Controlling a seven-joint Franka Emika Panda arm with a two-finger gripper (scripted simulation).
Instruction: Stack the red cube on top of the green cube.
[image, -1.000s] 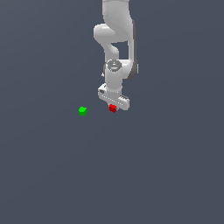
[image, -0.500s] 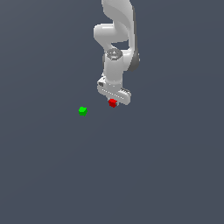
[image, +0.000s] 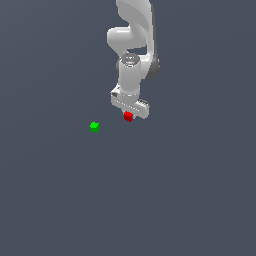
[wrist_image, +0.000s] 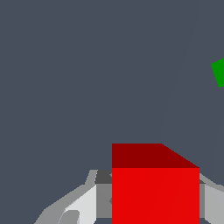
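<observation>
In the exterior view we saw the white arm (image: 134, 50) reaching down over the plain grey floor (image: 190, 200), with the gripper (image: 129, 112) directly above the red cube (image: 128, 116). The cube showed just under the gripper's body, and that view alone did not tell us how the jaws stood. The green cube (image: 94, 126) sat on the floor toward the exterior view's left of the red one, near it but apart.

The wrist view gave us what the other could not: the red cube (wrist_image: 155, 192) filled the space between the two grey fingers (wrist_image: 85, 201), which pressed against its opposite sides, so the gripper was clamped on it. Only a corner of the green cube (wrist_image: 218, 73) showed at the frame's edge.
</observation>
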